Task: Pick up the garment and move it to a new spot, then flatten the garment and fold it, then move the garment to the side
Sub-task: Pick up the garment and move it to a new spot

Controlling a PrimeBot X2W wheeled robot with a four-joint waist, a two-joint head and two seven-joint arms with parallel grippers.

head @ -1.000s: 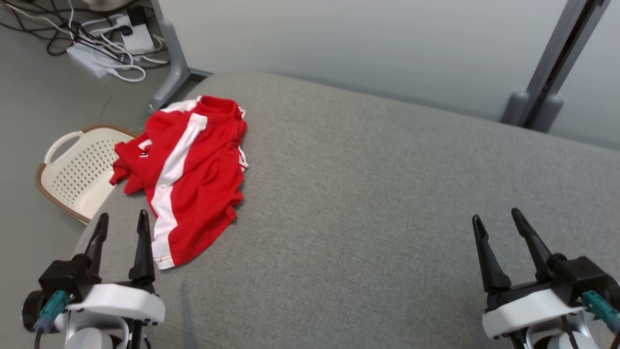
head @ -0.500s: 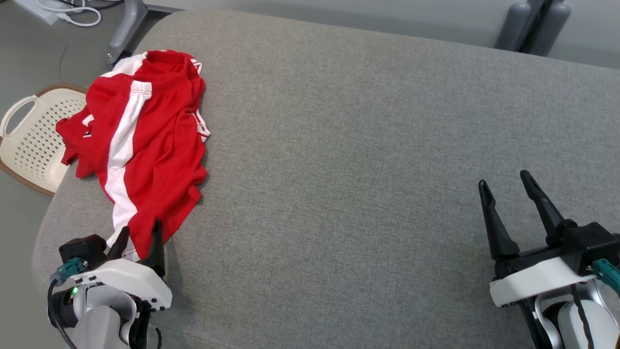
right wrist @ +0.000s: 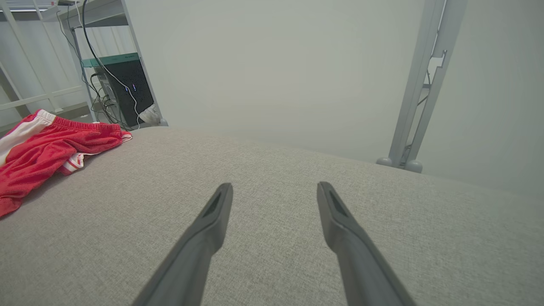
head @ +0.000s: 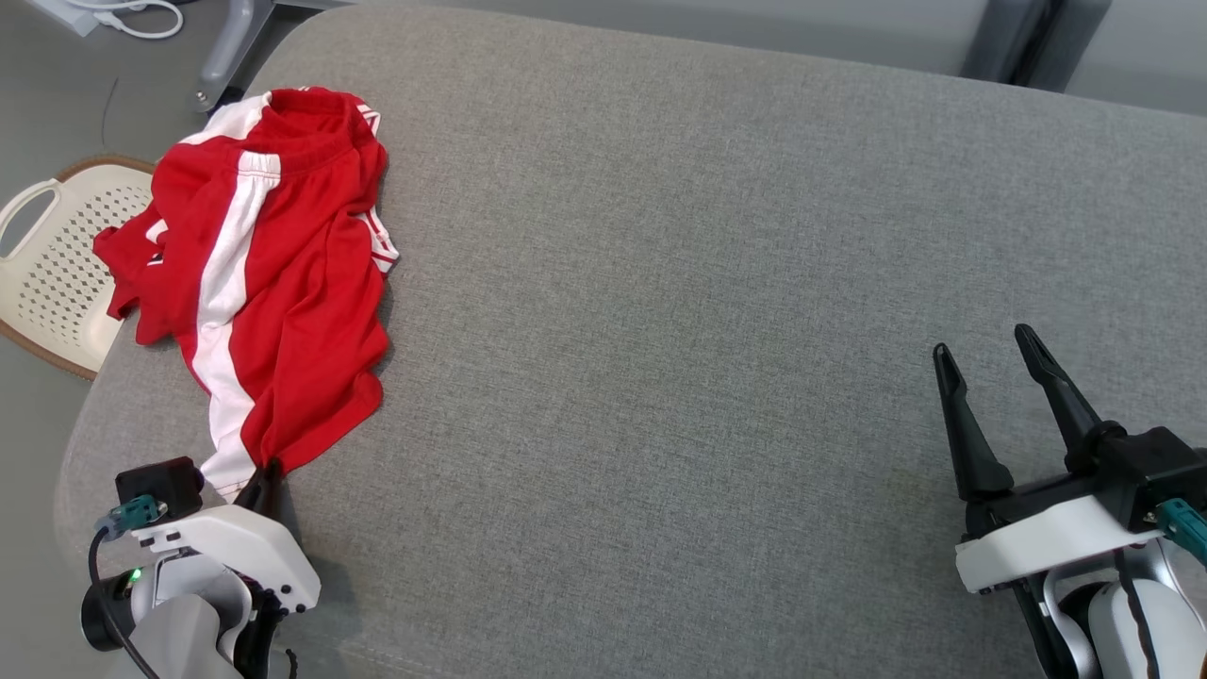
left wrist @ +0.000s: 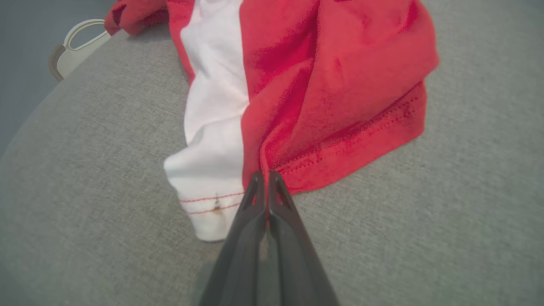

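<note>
We see the red garment (head: 311,273), marked by a white stripe (head: 219,283), lying crumpled at the left end of the grey padded surface (head: 707,330). One bunched part hangs over that surface's left edge. In the left wrist view the garment (left wrist: 331,85) is cut off by the top edge. In the right wrist view the garment (right wrist: 38,157) is cut off at the left.

The left gripper (head: 266,474) is largely hidden in the head view: its white housing covers the fingers and a single dark tip shows at the cloth. In the left wrist view the left gripper (left wrist: 267,180) has its fingers pressed together, pinching the near hem (left wrist: 352,143) where the red panel meets the white stripe.

The right gripper (head: 982,341) hovers over bare surface at the right, well apart from the garment. Its arm is cut off by the bottom edge. Along its own fingers, the right gripper (right wrist: 275,187) stands spread, with nothing between them.

A cream perforated basket (head: 57,273) stands on the floor beside the surface's left end, partly hidden by the surface's edge and the overhanging cloth. We see its perforated side; what lies in the hidden part we cannot tell. In the left wrist view the basket (left wrist: 74,46) appears as a handle and a bit of rim.
</note>
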